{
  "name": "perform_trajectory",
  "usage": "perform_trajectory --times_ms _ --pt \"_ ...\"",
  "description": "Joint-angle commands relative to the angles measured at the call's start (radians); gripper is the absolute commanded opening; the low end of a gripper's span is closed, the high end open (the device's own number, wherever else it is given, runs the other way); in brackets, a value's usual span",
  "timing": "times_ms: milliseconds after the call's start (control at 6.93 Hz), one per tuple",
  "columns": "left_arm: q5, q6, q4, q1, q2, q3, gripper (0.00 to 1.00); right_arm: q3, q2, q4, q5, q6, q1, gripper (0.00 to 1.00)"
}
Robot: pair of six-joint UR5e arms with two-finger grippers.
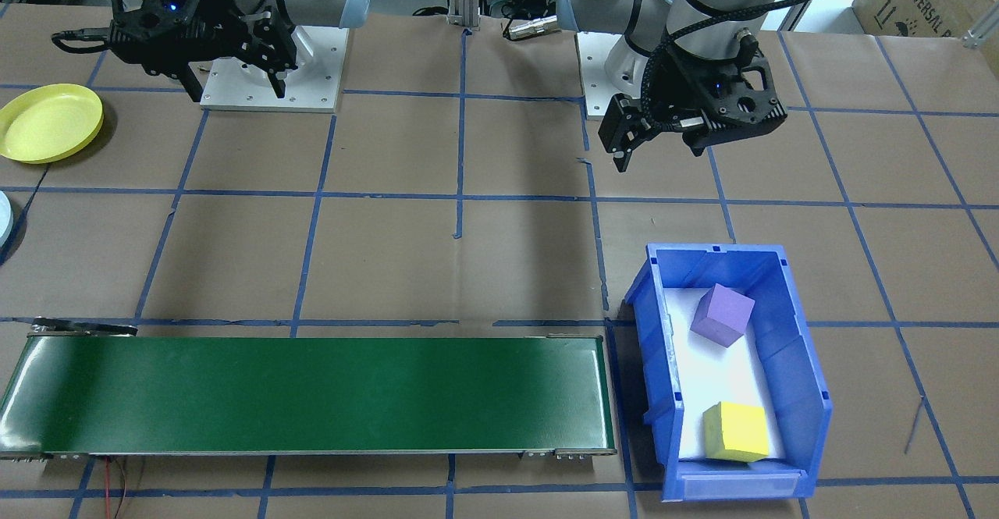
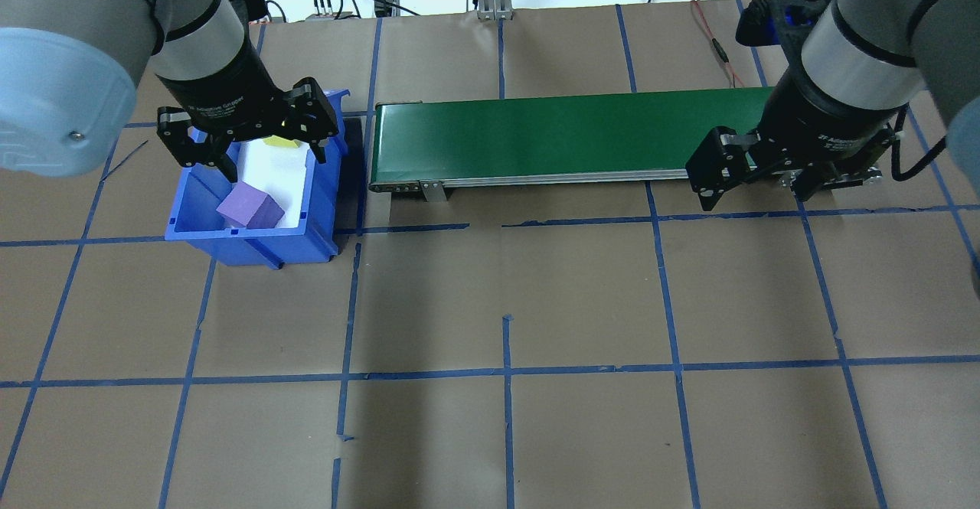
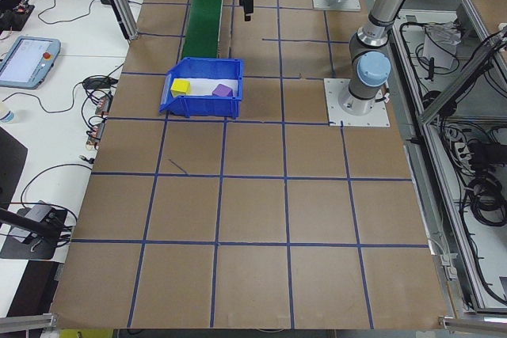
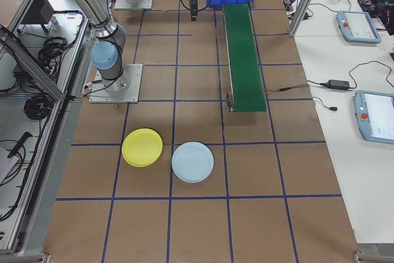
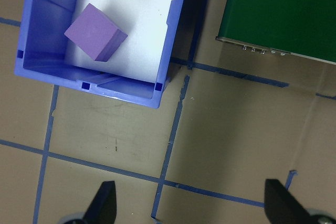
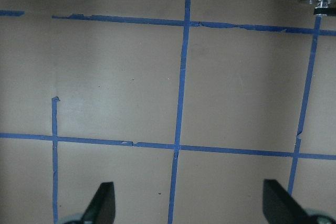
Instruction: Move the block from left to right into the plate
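Hovering with jaws apart and empty, your left gripper (image 1: 620,140) sits right of centre in the front-facing view, up above the blue bin (image 1: 804,394) at lower right. The purple block (image 1: 723,314) lies down-frame and a touch right of it, in the bin's near-robot half, turned corner-on so it reads as a diamond. In the left wrist view that block (image 5: 95,31) is upper left, the fingertips (image 5: 103,203) at the bottom edge, so you've got to travel up-frame and left. The yellow block (image 1: 735,431) rests further down the bin, well apart from the purple one. The left arm is clearly nearer; the right gripper (image 1: 230,78), also spread and empty, hangs upper left near the yellow plate (image 1: 48,122). Bin walls crowd the purple block on one side, with white floor open beside it. The green conveyor (image 1: 312,394) spans the bottom, bare
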Motion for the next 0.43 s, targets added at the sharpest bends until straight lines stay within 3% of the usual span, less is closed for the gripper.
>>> perform_trajectory --times_ms 0,289 --pt "0.000 0.090 0.006 -0.002 -0.002 -0.004 1.00 0.000 0.000 0.000 0.003 0.003 0.001 1.00" --pt "0.000 0.149 0.052 0.011 -0.002 -0.002 1.00 0.000 0.000 0.000 0.002 0.001 0.000 1.00"
